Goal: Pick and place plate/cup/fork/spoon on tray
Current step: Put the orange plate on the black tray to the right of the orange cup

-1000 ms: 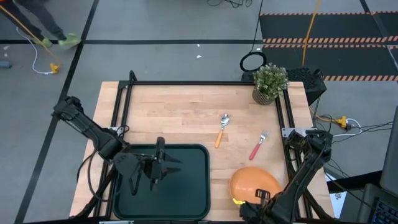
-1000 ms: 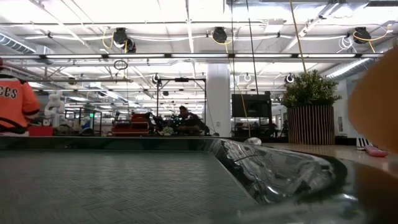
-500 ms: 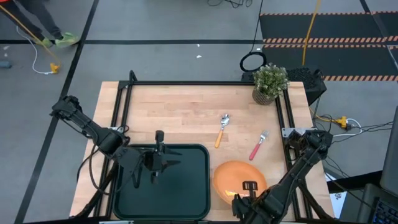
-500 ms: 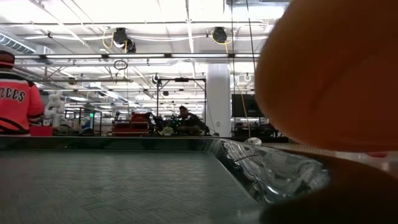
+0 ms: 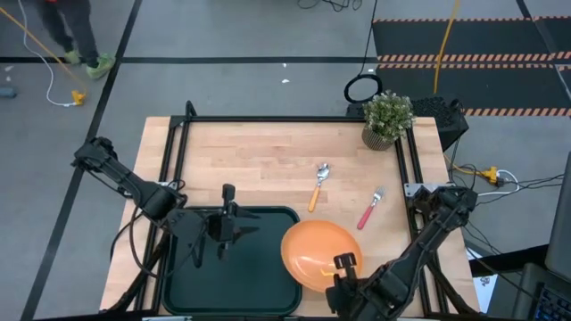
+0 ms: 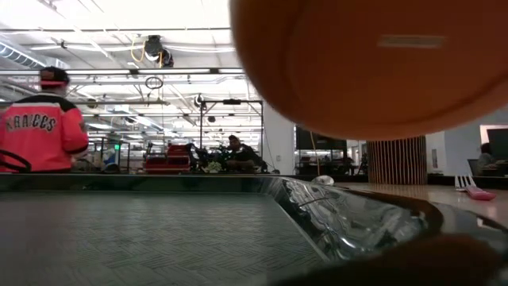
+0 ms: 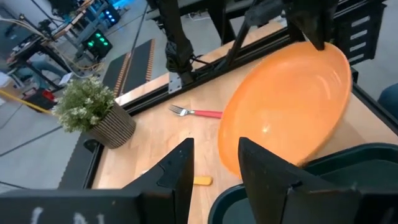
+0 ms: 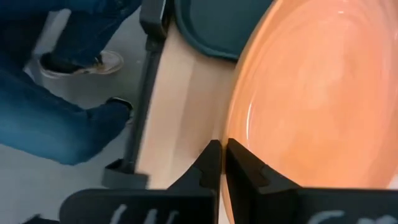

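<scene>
The orange plate (image 5: 314,255) hangs in the air over the tray's right rim, tilted; its underside fills the top of the low view (image 6: 373,63). My right gripper (image 5: 343,264) is shut on it. The dark green tray (image 5: 268,223) lies at the table's near left. My left gripper (image 5: 227,230) is open and empty over the tray's far part, its fingers toward the plate (image 7: 286,106). The spoon (image 5: 318,185) and the fork (image 5: 370,209) lie flat on the wood beyond the plate. The cup is out of view. My right gripper pinches the plate's rim (image 8: 235,124) between its two fingers (image 8: 244,167), at the plate's near right side (image 5: 337,267). The fingers come from the table's near right. The plate is lifted clear of the table and the tray and tilts.
A potted green plant (image 5: 388,119) stands at the table's far right corner. Black frame rails (image 5: 285,119) run along the table's far and side edges. Bare wood lies in the table's far left. A person in an orange jersey (image 6: 40,131) stands in the room behind.
My right gripper has carried the plate from the table's near right corner toward the left edge and upward; the plate now overlaps the tray's right rim and fills more of the low view. The person in the room has walked toward the right.
</scene>
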